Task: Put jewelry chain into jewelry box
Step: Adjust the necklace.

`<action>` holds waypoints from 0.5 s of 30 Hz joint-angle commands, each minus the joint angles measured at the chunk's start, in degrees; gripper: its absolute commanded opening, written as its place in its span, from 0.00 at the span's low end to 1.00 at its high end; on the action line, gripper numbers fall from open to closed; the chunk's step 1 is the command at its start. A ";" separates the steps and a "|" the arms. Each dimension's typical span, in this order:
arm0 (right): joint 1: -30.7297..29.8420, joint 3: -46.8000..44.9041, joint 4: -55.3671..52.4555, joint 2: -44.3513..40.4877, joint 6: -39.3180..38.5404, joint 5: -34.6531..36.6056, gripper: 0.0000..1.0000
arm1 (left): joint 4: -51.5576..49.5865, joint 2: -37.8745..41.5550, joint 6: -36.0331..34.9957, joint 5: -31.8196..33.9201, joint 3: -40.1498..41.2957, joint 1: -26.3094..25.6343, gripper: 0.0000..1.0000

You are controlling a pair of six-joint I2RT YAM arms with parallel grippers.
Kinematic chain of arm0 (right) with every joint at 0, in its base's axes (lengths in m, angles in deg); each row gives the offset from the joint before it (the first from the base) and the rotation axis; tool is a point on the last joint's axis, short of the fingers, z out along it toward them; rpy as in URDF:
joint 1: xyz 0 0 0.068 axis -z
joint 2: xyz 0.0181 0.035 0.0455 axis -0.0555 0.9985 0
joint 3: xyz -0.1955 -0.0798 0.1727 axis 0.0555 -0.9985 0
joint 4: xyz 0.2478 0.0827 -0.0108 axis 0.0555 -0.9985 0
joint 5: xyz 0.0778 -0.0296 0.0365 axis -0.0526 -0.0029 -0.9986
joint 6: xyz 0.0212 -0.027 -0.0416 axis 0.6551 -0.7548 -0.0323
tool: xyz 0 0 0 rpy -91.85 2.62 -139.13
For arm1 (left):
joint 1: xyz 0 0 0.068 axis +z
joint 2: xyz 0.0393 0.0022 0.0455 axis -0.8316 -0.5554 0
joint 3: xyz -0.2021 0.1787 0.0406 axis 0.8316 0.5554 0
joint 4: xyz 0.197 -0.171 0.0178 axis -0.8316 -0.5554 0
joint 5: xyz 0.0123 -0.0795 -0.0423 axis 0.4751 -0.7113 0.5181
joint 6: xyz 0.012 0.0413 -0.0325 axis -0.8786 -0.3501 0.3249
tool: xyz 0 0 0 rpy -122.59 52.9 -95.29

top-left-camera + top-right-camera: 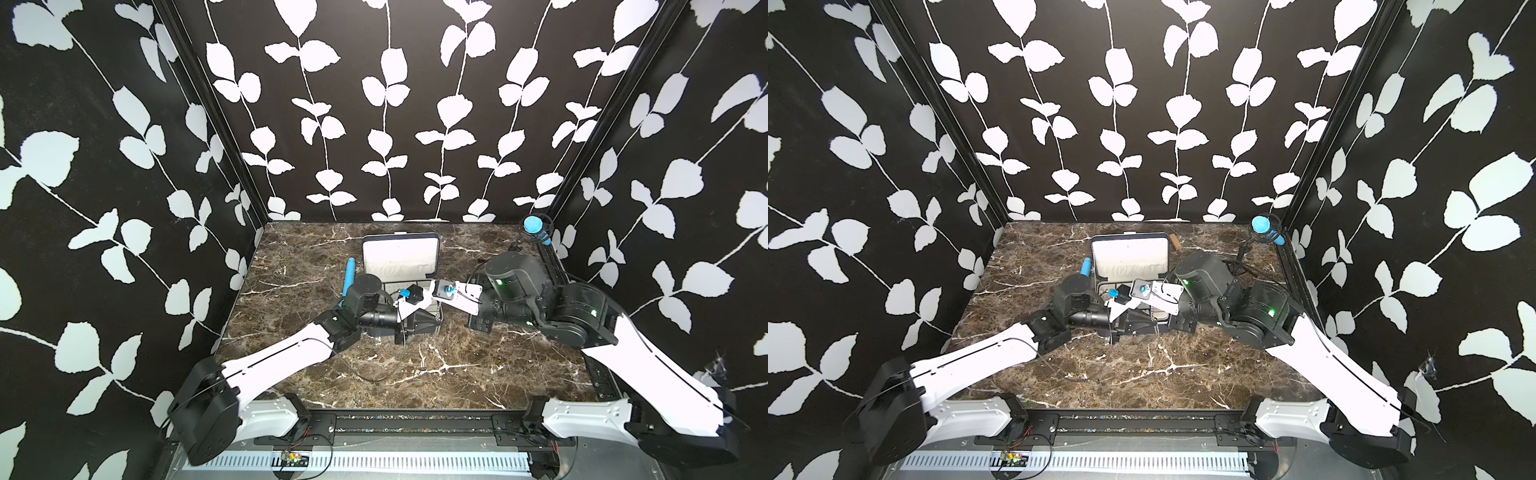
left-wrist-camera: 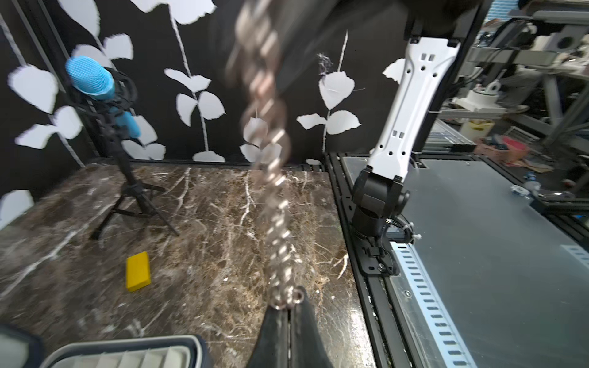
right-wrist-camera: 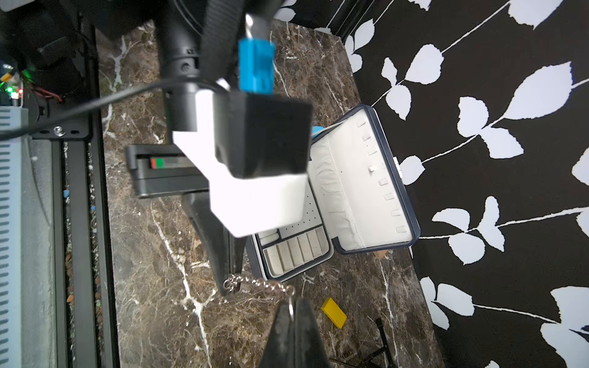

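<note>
The chain (image 3: 258, 284) is up in the air, pulled out between the two hands and not in the box (image 3: 411, 204). The left hand (image 2: 288, 313) has its fingers pressed together on one end link. From there the chain (image 2: 274, 197) runs away in a blurred line towards the other arm. The right hand (image 3: 293, 315) is pinched tight on a small ring at the other end, and in that wrist view the left hand's black tip (image 3: 228, 280) grips the far end, so the chain slopes up from the left hand to the right.

The box stands open on the worktop (image 1: 415, 365), its white-lined lid (image 1: 399, 253) upright towards the back wall and its tray of small compartments (image 3: 296, 251) lying flat in front. The chain hangs close by a front corner of the tray. Whether it is over the corner or just outside it I cannot tell, but it touches neither the tray nor the lid.

In both top views the two arms meet above the tray, and the left hand's black fingers show, with a bit of the chain at their tips.

A yellow block (image 2: 138, 270) lies on the worktop near the box, apart from it. A blue microphone (image 1: 536, 227) on a black tripod stands in the far corner on the right arm's side. A blue cylinder (image 1: 349, 276) lies just beside the box on the left arm's side.
</note>
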 commanded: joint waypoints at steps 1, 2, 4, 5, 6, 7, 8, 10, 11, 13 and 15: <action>0.53 -2.75 10.59 -1.48 3.17 1.17 0.00 | -6.04 3.80 -2.70 4.60 -0.96 -0.01 0.00; 0.57 -3.55 12.24 -1.49 3.55 1.55 0.00 | -6.83 4.34 -2.73 5.25 -0.82 0.16 0.00; 0.86 -4.89 15.78 -1.49 4.50 2.28 0.00 | -8.36 5.27 -2.67 6.55 -0.91 0.72 0.00; 1.10 -5.66 17.63 -1.50 5.05 2.91 0.00 | -9.05 5.65 -2.47 7.49 -0.93 1.05 0.00; 1.32 -6.45 19.66 -1.50 5.55 3.62 0.00 | -9.71 6.04 -2.29 8.45 -0.93 1.48 0.00; 1.52 -7.15 21.75 -1.44 5.98 4.28 0.00 | -10.26 6.36 -1.99 8.88 -0.89 2.06 0.00; 1.78 -7.99 23.87 -1.39 6.37 5.02 0.00 | -10.34 6.70 -1.53 10.63 -0.81 2.73 0.00; 2.50 -9.37 27.78 -0.94 7.45 5.99 0.00 | -10.16 6.83 -0.36 13.01 -0.95 4.30 0.00; 2.91 -9.89 29.76 -0.66 8.05 6.14 0.00 | -10.03 6.71 0.12 13.86 -1.19 5.13 0.00; 3.51 -10.95 33.74 0.25 9.03 6.20 0.00 | -9.84 6.06 0.82 15.40 -2.29 6.36 0.00; 4.30 -11.94 38.00 1.43 10.23 6.25 0.00 | -9.87 4.76 0.97 17.34 -4.16 7.32 0.00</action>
